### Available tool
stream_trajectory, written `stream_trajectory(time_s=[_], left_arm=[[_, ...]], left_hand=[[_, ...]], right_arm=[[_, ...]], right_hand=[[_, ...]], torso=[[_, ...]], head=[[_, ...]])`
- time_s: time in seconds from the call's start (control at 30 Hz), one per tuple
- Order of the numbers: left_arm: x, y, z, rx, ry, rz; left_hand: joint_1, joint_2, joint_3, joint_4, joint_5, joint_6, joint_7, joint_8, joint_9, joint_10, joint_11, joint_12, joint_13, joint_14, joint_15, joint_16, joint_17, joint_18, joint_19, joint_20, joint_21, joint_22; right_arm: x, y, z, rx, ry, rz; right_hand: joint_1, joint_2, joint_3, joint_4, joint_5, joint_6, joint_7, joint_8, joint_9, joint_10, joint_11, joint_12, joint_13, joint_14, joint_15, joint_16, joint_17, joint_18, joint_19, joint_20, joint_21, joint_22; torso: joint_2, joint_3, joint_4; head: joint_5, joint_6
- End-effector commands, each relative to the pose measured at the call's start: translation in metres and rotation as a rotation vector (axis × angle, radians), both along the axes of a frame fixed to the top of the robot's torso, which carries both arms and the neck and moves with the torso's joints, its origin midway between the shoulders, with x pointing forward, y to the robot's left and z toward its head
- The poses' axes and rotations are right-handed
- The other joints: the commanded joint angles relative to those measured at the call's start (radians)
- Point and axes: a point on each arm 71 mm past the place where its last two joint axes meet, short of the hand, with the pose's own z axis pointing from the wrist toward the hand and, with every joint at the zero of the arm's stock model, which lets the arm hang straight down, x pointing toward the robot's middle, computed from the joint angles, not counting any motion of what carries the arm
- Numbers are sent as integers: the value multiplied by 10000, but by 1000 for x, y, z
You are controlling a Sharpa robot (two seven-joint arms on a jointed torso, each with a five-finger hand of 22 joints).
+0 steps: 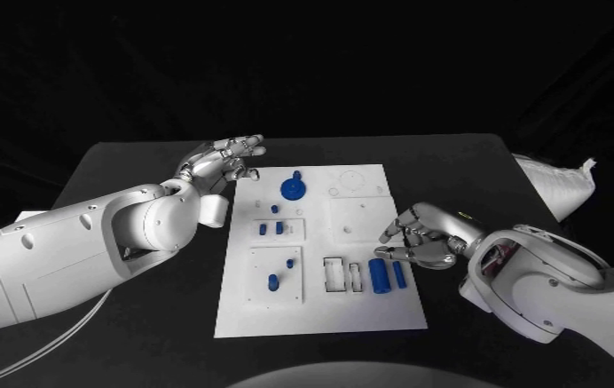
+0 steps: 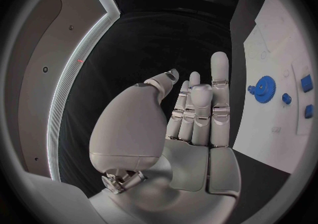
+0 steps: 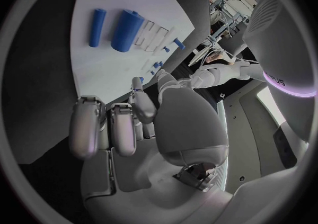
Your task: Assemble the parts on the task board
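The white board [image 1: 365, 304] lies in the middle of the black table [image 1: 128, 162], long side running away from the robot. On its far end sits a blue gear [image 1: 295, 187], flat on the board near the left edge. Below it, in the left half, a few small blue pegs [image 1: 271, 227] stand in a raised square, and further toward the robot another square holds a short blue pin [image 1: 272, 281] and a smaller one beside it. Toward the near right part of the board lie two blue cylinders side by side, a thick cylinder [image 1: 379, 275] and a thin rod [image 1: 399, 273], just beside a pair of empty rectangular slots [image 1: 343, 275].

The left hand [image 1: 225, 162] hovers just off the board's far left corner, near the gear but apart from it. In the left wrist view its fingers [image 2: 220, 97] are stretched out straight and close together, the thumb alongside, and nothing is in them (the gear [image 2: 264, 86] shows off to the side on the white board).

The right hand [image 1: 425, 237] is at the board's right edge, just beside the thin rod. Its fingers are loosely curled and spread, the tips over the board's edge; it holds nothing. In the right wrist view the fingertips [image 3: 86, 134] hang clear of the two cylinders, which lie untouched on the board.
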Motion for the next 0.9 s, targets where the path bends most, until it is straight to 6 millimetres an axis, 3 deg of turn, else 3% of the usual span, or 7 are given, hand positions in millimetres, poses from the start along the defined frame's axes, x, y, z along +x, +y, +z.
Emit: stream_trajectory(time_s=[0.03, 0.33, 0.6, 0.9], left_arm=[[-1, -3, 1, -129, -109, -213], [0, -3, 1, -133, -99, -219], [-1, -2, 0, -124, -79, -205], [-1, -1, 0, -121, -70, -203]], left_hand=[[-24, -28, -80, -5, 18, -68, 7, 44, -7, -78, 24, 26, 12, -41, 7, -25, 1, 186, -73, 8, -35, -17], [-24, -28, -80, -5, 18, -68, 7, 44, -7, -78, 24, 26, 12, -41, 7, -25, 1, 186, -73, 8, -35, -17], [-24, -28, -80, -5, 18, -68, 7, 44, -7, -78, 24, 26, 12, -41, 7, -25, 1, 186, -73, 8, -35, -17], [-24, -28, -80, -5, 18, -68, 7, 44, -7, -78, 24, 26, 12, -41, 7, -25, 1, 186, -73, 8, -35, -17]], right_arm=[[-3, -5, -9, -1233, 554, -496], [-7, 4, -19, -2165, 547, -253], [-7, 12, -25, -2606, 493, -51], [-8, 19, -34, -3064, 770, 168]], right_hand=[[-36, 123, -238, 132, 78, -74, 5, 128, 69, 177, 3, 1316, 1895, 750, 29, 71, 1002, -74, 105, 12, 74, 96], [-135, 319, -646, 185, 162, -33, -51, 454, 281, 237, -45, 1665, 2412, 773, 8, 167, 1185, -89, 123, -8, 159, 226], [-174, 325, -787, 197, 160, -79, -55, 519, 343, 276, -48, 1772, 2567, 784, 4, 201, 1251, -99, 134, -13, 192, 278], [-211, 347, -893, 204, 112, -119, -55, 569, 391, 272, -47, 1785, 2612, 788, 6, 217, 1282, -104, 136, -12, 209, 305]], torso=[[-13, 6, -104], [-21, -9, -41], [-1, -24, -84], [3, -9, -65]], head=[[-57, 11], [-22, -37], [41, -69], [86, -136]])
